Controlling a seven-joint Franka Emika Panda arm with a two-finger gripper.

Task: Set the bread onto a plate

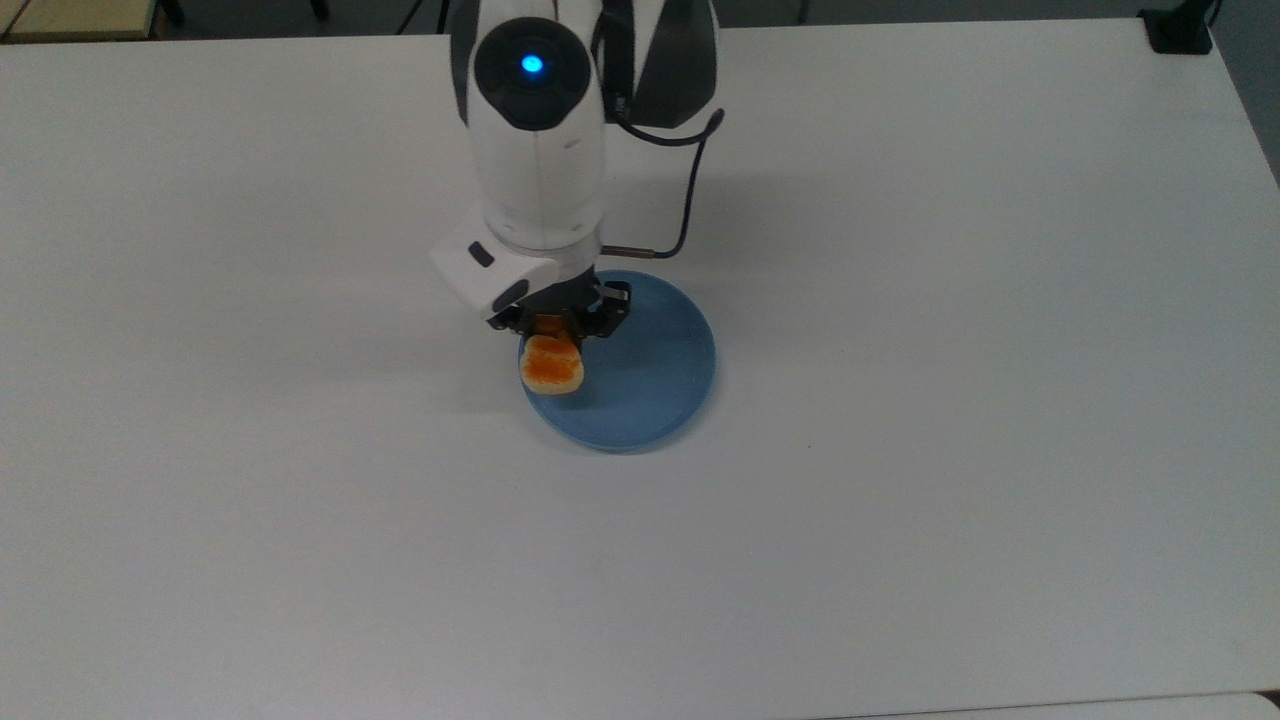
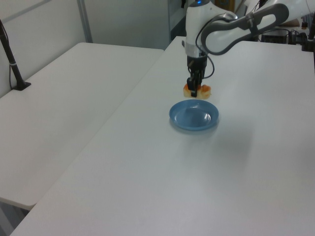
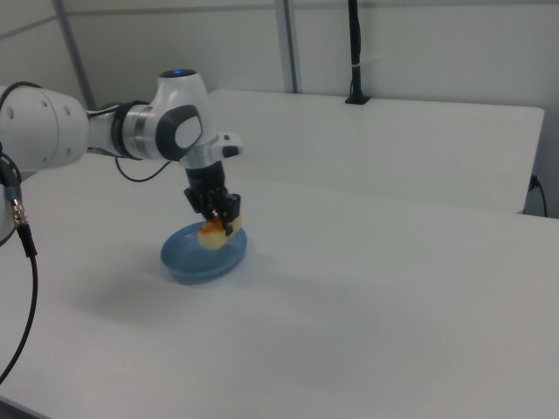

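- A wide white bench [image 1: 900,500] carries the scene, with a second white table [image 2: 64,98] on the left view's left and pale wall panels behind it in the right view
- The plate [image 1: 650,390] is round and blue and sits flat on the bench near the middle of the top view
- The white arm [image 1: 535,150] reaches down from the far edge of the top view, a blue light glowing on its upper joint, and a dark cable loops on the top view's right of it
- The end effector [image 1: 556,330] is clenched on the bread [image 1: 551,366], gripping it around its middle
- The bread, orange-brown on top with pale sides, hangs in the air above the plate's rim on the top view's left; in the right view [image 3: 214,234] it is clear of the plate's [image 3: 188,262] surface
- In the left view the bread [image 2: 197,90] sits just beyond the plate's [image 2: 194,115] far edge, held under the black fingers [image 2: 193,84]
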